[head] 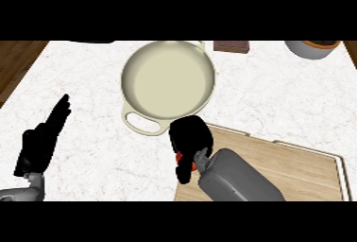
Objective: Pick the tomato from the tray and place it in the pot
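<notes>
Fingers of my right hand (190,138) curl round the tomato (180,157), only a red sliver showing, at the tray's (300,165) left edge, just beside the pot's (167,78) handle. Open counter (90,80) lies leftward, where my left hand (43,139) rests, fingers straight and together.

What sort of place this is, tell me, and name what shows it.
Probably a kitchen counter: a pale marbled worktop, a cream pot with a loop handle, and a wooden tray where the right robot hand curls round a red tomato.
</notes>
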Robot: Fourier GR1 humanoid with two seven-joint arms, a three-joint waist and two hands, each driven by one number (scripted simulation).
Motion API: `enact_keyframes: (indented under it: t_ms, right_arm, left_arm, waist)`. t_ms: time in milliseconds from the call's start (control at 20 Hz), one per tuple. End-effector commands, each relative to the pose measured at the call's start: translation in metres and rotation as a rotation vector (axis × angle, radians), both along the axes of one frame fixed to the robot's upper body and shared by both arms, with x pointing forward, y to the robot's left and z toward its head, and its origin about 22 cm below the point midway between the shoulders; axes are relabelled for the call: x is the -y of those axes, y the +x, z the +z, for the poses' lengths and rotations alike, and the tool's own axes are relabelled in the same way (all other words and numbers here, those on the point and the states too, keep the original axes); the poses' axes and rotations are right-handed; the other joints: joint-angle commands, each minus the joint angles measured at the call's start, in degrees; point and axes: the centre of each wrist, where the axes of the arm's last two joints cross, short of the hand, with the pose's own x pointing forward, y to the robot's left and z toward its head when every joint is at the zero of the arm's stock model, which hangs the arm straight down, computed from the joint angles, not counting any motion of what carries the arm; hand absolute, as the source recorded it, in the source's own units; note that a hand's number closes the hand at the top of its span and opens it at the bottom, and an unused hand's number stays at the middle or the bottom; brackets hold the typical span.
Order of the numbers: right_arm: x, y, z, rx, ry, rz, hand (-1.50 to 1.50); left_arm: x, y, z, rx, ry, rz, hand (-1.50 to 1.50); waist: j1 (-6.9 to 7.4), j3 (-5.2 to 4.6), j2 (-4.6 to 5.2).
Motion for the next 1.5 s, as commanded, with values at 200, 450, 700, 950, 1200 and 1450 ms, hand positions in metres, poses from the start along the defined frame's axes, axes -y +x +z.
enact_keyframes:
  t_ms: [200, 450, 700, 950, 1200, 1450]
  right_arm:
    - [-0.059, -0.016, 0.053, 0.360, 0.034, -0.116, 1.50]
    - [-0.084, -0.019, 0.096, 0.668, 0.092, -0.231, 1.50]
    - [-0.095, -0.020, 0.120, 0.742, 0.250, -0.314, 1.50]
    - [-0.104, -0.009, 0.149, 0.781, 0.355, -0.375, 1.50]
    - [-0.110, 0.010, 0.163, 0.810, 0.415, -0.404, 1.50]
    - [-0.108, 0.033, 0.159, 0.821, 0.457, -0.428, 1.50]
  left_arm:
    - [0.013, 0.012, -0.001, -0.013, 0.002, -0.024, 0.00]
    - [0.012, 0.012, -0.002, -0.020, 0.003, -0.015, 0.00]
    - [0.000, 0.013, 0.003, -0.015, -0.012, -0.022, 0.00]
    - [-0.003, 0.015, 0.000, -0.017, 0.008, 0.000, 0.00]
    - [0.008, 0.006, -0.004, -0.018, 0.006, 0.005, 0.00]
    - [0.004, 0.011, 0.006, -0.001, 0.006, 0.018, 0.00]
  waist:
    - [1.20, -0.12, -0.43]
    - [0.55, -0.17, -0.91]
    - [0.54, -0.17, -0.47]
    - [-0.03, -0.20, -0.17]
    - [-0.53, -0.12, -0.20]
    - [-1.28, -0.09, 0.00]
